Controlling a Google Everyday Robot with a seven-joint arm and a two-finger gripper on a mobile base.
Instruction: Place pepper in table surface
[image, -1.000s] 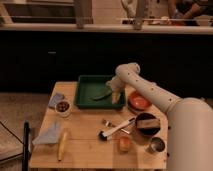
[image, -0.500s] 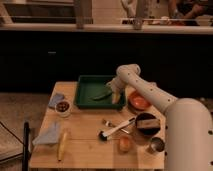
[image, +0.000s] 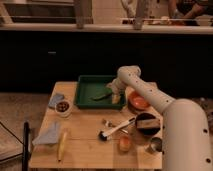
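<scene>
Low gripper (image: 114, 94) over tray (image: 84, 93), beside pepper (image: 101, 96)

I see the table surface (image: 87, 125), light wooden planks, with a dark green tray (image: 92, 78) at its far edge. A small bowl (image: 62, 107) sits left of the tray. A grey-blue cloth (image: 48, 135) and a banana (image: 61, 145) lie front left, and a brush (image: 116, 129) lies mid-table. On the right are an orange bowl (image: 138, 101), a dark bowl (image: 147, 122), a metal cup (image: 155, 145) and an orange fruit (image: 124, 144). The gripper (image: 114, 94) hangs over the tray's right end.
</scene>
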